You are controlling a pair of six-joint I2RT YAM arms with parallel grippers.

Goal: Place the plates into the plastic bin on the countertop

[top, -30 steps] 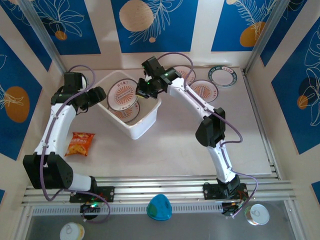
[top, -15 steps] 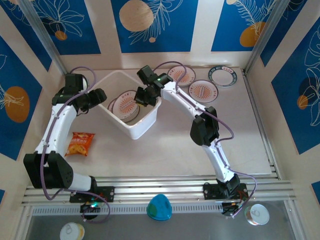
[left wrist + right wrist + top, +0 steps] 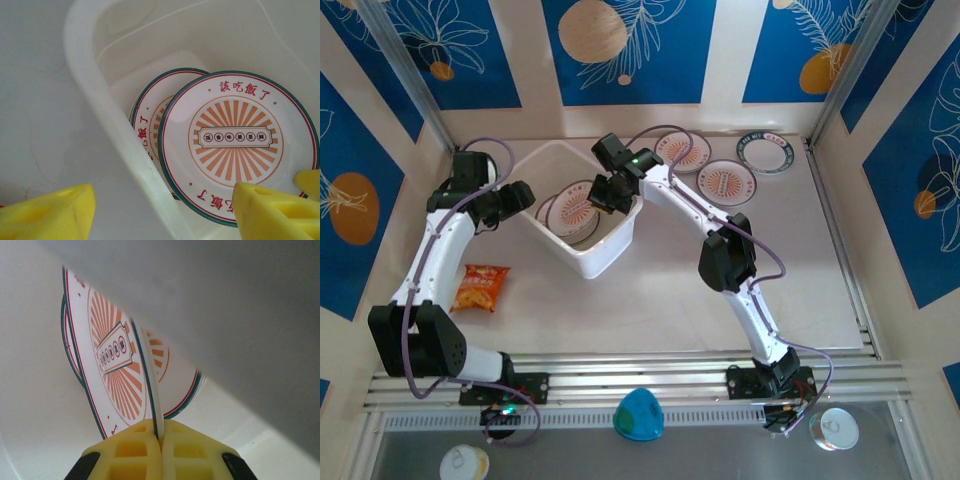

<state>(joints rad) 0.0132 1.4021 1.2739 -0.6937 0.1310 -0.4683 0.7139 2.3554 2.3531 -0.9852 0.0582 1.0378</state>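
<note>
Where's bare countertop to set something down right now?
Widest bare patch: countertop between the plastic bin, snack bag and near rail. Another right of the right arm, in front of three loose plates. Crowded: the bin, with the right gripper pinching a plate and the open left gripper at its rim.

Top plate [image 3: 235,145] rim txt reads 該吃飯了.

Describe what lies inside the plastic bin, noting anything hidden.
Inside the plastic bin are two sunburst plates. The upper plate, pinched at its rim by the right gripper, overlaps the lower plate, covering most of it. Anything beneath them is hidden.
</note>
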